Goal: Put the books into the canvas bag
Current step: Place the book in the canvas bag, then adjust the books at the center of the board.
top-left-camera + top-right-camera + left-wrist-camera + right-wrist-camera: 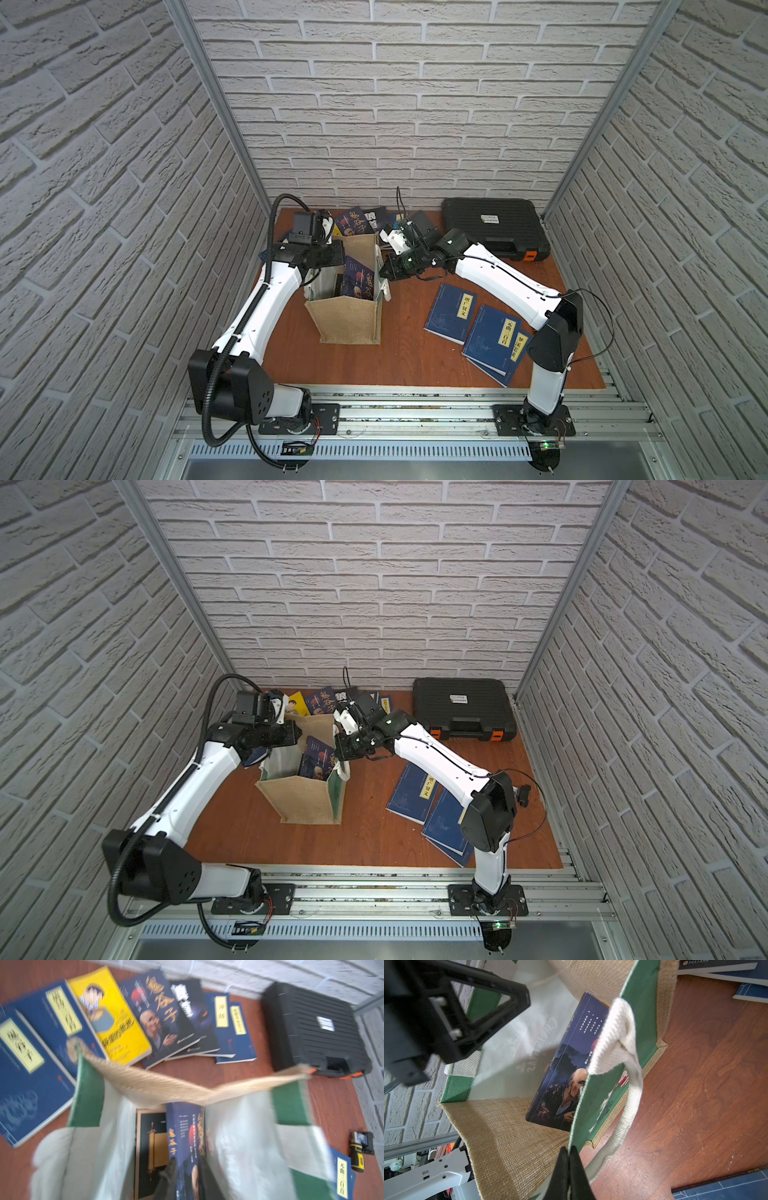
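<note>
Nearest, at 4 o'clock on the desk (374,361), navy books (494,332) overlap flat. At centre the canvas bag (349,320) stands open, a portrait-cover book (359,282) inside. Only the right wrist view shows the right fingers (562,1174) pinched on its green panel rim. The left fingers (521,994) hang over the mouth; they stand slightly open. The blurred left wrist view alone shows a scroll-cover book (151,1147) beside the portrait one. Further books (353,220) fan out at 12 o'clock, a black case (490,224) at 1.

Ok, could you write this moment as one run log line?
right claw: shut on canvas bag rim | left claw: over bag mouth, slightly open | gold-lettered book: standing inside bag | navy books: on table
</note>
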You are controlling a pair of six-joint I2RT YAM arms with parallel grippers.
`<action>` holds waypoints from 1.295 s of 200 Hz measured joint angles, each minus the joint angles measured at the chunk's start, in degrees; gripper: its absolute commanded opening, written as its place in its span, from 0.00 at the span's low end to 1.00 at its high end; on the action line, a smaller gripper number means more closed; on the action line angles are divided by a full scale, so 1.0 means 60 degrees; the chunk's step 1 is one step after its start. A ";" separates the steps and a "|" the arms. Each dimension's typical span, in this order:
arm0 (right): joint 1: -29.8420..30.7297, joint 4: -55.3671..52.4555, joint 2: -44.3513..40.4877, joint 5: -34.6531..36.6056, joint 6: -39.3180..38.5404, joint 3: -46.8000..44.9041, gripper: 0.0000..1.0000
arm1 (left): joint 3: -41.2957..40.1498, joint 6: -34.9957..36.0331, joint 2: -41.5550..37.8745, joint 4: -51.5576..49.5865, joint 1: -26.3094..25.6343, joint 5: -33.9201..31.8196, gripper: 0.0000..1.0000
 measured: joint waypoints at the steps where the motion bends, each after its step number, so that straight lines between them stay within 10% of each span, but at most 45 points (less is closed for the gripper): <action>1: 0.0000 0.0000 0.0000 0.0000 -0.0004 0.0000 0.06 | 0.0011 0.0011 -0.0011 -0.0011 -0.0055 -0.0015 0.16; 48: -0.0036 -0.0004 0.0000 -0.0051 -0.0015 0.0000 0.06 | -0.1107 -0.0004 0.0710 0.0124 -0.1290 -0.0204 0.18; 117: -0.0164 0.0000 0.0000 -0.0142 -0.0011 -0.0007 0.05 | -0.3373 -0.0696 0.1606 0.0688 0.0273 -0.0470 0.43; 158: -0.0168 0.0000 0.0000 -0.0204 -0.0007 -0.0007 0.08 | -0.3089 -0.0656 0.1432 0.0565 0.0233 -0.0539 0.44; 220: -0.0299 -0.0120 -0.0062 -0.0004 -0.0208 0.0000 0.42 | -0.1104 -0.0583 -0.0787 -0.0350 0.0091 -0.0747 0.46; 259: -0.0670 -0.0237 -0.1100 0.0331 -0.0372 -0.0667 0.49 | 0.0412 -0.0612 -0.1654 -0.0856 -0.1457 -0.1596 0.46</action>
